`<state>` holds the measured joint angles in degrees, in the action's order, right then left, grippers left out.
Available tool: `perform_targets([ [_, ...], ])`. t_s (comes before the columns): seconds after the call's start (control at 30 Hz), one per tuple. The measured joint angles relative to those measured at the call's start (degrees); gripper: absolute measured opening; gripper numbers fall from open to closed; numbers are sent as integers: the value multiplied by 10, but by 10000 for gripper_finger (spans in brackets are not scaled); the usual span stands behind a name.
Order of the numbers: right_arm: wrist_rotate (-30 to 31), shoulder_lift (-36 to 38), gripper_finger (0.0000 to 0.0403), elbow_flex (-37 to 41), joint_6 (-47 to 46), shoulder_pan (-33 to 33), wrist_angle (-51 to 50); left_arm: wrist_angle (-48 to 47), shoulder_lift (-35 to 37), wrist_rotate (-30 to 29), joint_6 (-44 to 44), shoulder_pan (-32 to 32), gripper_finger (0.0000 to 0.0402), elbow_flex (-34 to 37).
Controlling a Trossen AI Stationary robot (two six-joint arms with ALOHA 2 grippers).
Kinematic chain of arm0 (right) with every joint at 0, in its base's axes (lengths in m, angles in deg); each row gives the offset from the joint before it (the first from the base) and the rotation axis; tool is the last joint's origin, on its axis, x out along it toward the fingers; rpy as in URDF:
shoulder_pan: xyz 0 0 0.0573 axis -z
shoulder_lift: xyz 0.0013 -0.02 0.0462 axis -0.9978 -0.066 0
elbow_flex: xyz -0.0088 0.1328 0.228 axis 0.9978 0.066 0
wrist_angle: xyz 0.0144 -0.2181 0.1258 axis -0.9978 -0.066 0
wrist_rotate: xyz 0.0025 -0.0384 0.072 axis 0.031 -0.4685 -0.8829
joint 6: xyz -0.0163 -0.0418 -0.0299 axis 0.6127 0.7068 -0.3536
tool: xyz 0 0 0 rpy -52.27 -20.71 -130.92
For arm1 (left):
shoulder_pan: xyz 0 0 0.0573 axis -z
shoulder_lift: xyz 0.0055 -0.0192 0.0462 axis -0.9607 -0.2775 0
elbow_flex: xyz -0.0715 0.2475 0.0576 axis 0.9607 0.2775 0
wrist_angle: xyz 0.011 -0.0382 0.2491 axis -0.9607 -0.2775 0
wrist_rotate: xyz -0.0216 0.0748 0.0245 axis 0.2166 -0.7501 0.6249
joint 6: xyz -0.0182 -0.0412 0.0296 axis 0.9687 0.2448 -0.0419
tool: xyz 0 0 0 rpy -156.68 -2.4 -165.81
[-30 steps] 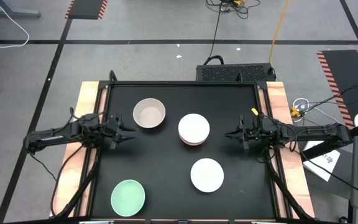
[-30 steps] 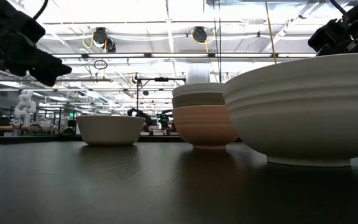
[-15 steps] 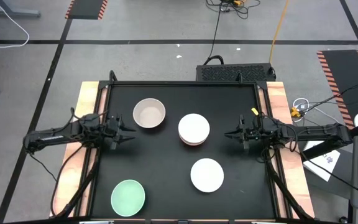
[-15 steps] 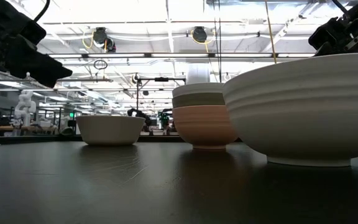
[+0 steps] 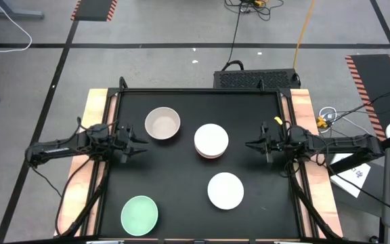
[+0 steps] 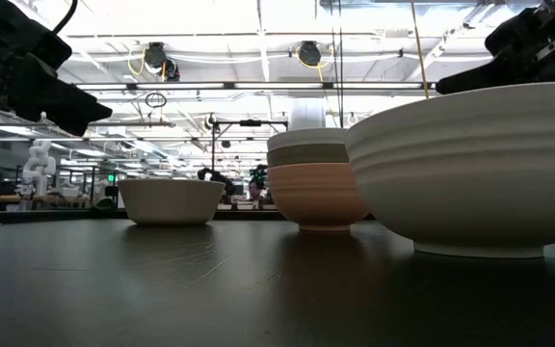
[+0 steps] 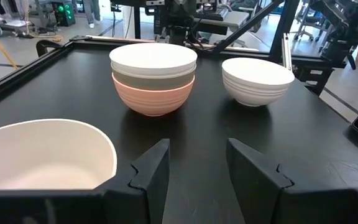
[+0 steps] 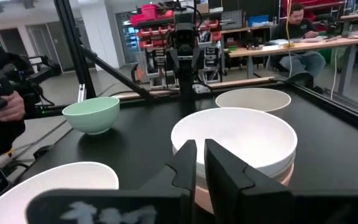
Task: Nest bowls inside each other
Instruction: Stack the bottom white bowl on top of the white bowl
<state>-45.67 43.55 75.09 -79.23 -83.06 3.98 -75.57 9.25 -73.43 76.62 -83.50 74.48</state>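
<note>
Right gripper (image 5: 248, 144) edged slightly rightward, fingers together, left gripper (image 5: 143, 144) fingers apart, empty, 3-bowl stack (image 5: 211, 141) between.

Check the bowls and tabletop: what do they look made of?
Stacked bowls: likely matte ceramic or stoneware, or moulded plastic; fine horizontal ridges on the salmon bowl, dull sheen. Lone white bowl: same ribbed matte look. Mint bowl: smooth, soft gloss, could be plastic. Tabletop: black matte sheet, faintly scuffed, perhaps laminate or rubber mat.
</note>
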Motion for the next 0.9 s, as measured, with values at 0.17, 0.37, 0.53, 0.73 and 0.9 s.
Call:
perform_targets([
  [0.17, -5, 0, 26, 0, -9, 0, -12, 0, 0, 4, 0, 0, 159, 0],
  [0.37, -66, -7, 25, 0, -1, -20, 19, 0, 0, 5, 0, 0, 159, 0],
  [0.53, -106, -8, 24, 0, -29, -46, 72, 0, 0, 5, 0, 0, 159, 0],
  [0.73, -133, -11, 25, -20, -86, -87, 109, 0, 0, 5, 3, 0, 159, 0],
  [0.9, -90, -46, 34, -50, -28, -129, 109, 0, 0, 5, 4, 0, 159, 0],
])
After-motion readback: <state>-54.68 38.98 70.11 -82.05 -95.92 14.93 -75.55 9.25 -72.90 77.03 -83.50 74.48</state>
